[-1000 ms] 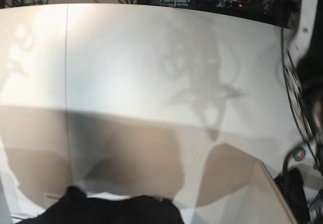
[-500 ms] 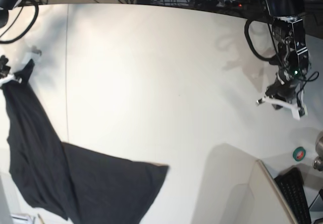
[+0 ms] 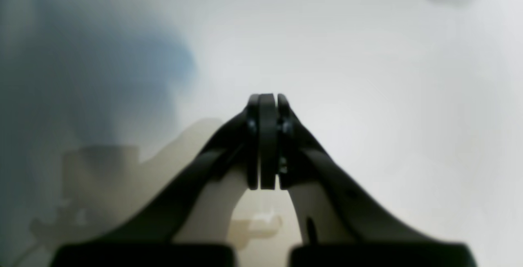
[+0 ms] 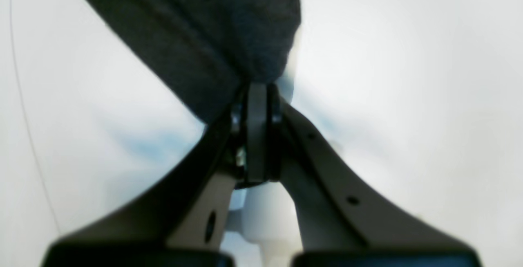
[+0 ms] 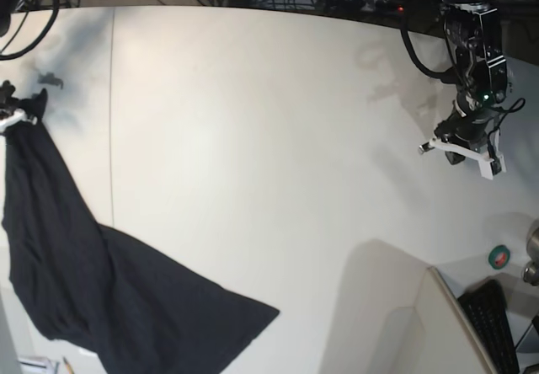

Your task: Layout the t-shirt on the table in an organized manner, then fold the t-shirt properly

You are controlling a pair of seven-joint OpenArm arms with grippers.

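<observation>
a: while the shirt hangs in a long twist down the left side of the base view, what is the right gripper (image 4: 258, 132) doing with it?

b: its tips are clamped on a bunched bit of the t-shirt (image 5: 160, 307), up at the upper left of the frame. i take that high, far grip as a way of drawing the cloth out lengthwise, so the bulk can trail down to the lower left.

a: and the part reaching toward the bottom middle?

b: that flap spreads wider and ends in a corner. it looks flatter than the gathered strip, probably because nothing is pulling on it. whether it is a sleeve or a hem, i can't fairly say; the lower edge of the frame cuts the cloth off.

a: the left gripper (image 3: 262, 140), then?

b: pincers together, nothing between them, over at the right of the base view, well apart from the cloth. perhaps it is parked there to leave room on the table (image 5: 253, 138) for the shirt to be swung across.

a: so no folding?

b: i'd call this laying out. one grip alone makes a rope of the fabric; a second hold on a separate edge would likely help open it, and dragging by one point risks deeper creases.
</observation>
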